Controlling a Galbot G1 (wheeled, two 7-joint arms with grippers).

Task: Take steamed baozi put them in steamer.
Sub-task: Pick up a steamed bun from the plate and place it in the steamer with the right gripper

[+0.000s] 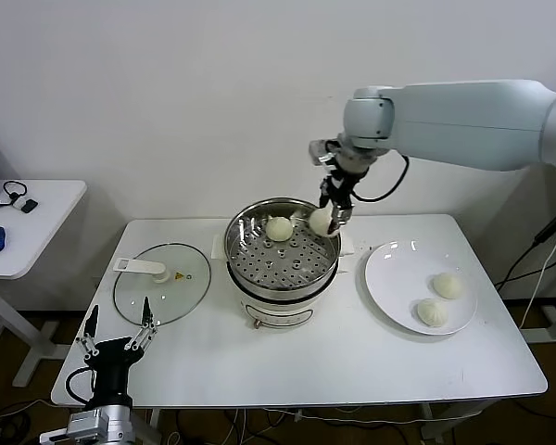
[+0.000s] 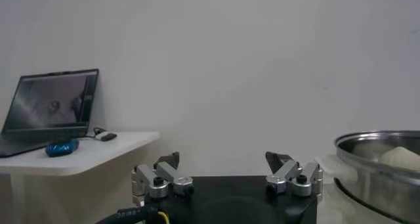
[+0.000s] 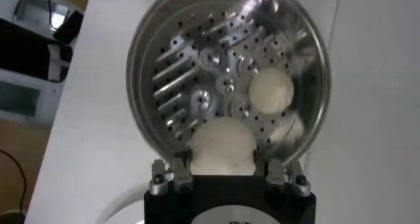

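steamed baozi: 1 in steamer (image 1: pixel 281 248) | 1 pinched by right claw (image 1: pixel 323 221) | 2 on plate (image 1: pixel 389 278) | left claw (image 1: pixel 118 331) spread

Left gripper (image 2: pixel 227 173) spread; steamer (image 2: pixel 377 169) beside it.

Steamer (image 1: pixel 282 255) mid-table, lid (image 1: pixel 162 283) left, plate (image 1: pixel 394 278) right.
One baozi (image 1: pixel 279 228) lies in the steamer's far part; another (image 1: pixel 322 221) hangs in the right gripper (image 1: pixel 327 220) above its far right rim; two (image 1: pixel 448 286) (image 1: pixel 432 312) lie on the plate.
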